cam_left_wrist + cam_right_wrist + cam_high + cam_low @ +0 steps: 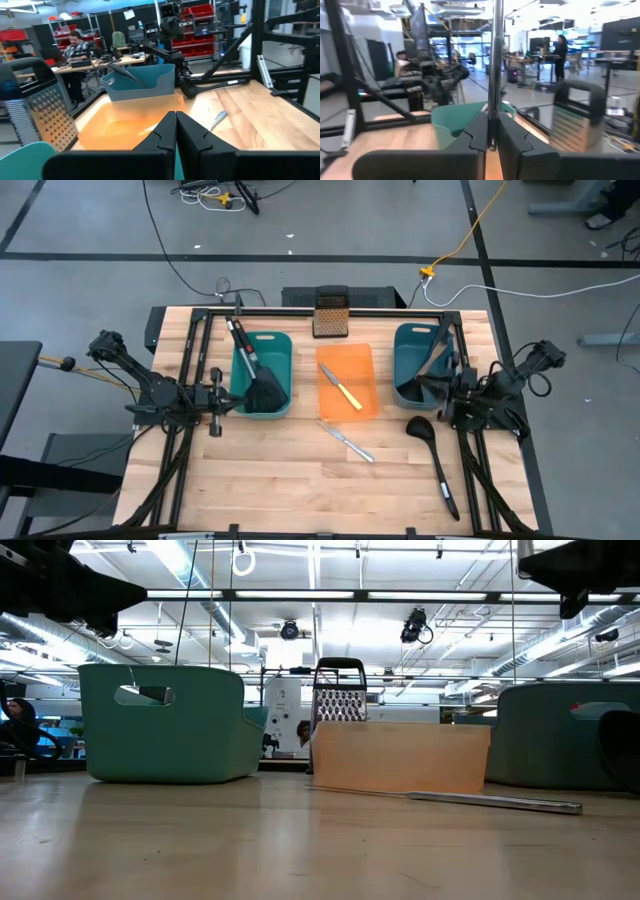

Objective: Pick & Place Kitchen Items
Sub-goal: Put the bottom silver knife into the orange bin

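My right gripper (437, 387) hovers beside the right teal bin (420, 360), shut on a slim silver table knife (493, 75). My left gripper (232, 395) waits shut and empty by the left teal bin (262, 375), which holds a black spatula (265, 390) leaning on its wall. Dark utensils (428, 370) sit in the right bin. A second silver knife (345, 440) and a black ladle (432, 452) lie flat on the table. The yellow-handled knife (345, 393) lies in the orange tray (347, 380). My right gripper pinches the silver knife between its two fingers (475, 135), which lie level and across it. The knife's shaft (493, 107) rises straight up from the fingers and runs out of the wrist view's top. It is lifted clear of the table. The fingers hide its lower part.
A dark box grater (331, 315) stands at the table's far edge behind the tray. Black frame rails run along both sides and the far edge. Bare wood lies along the near side of the table (280, 490). People sit and stand at desks in the room beyond.
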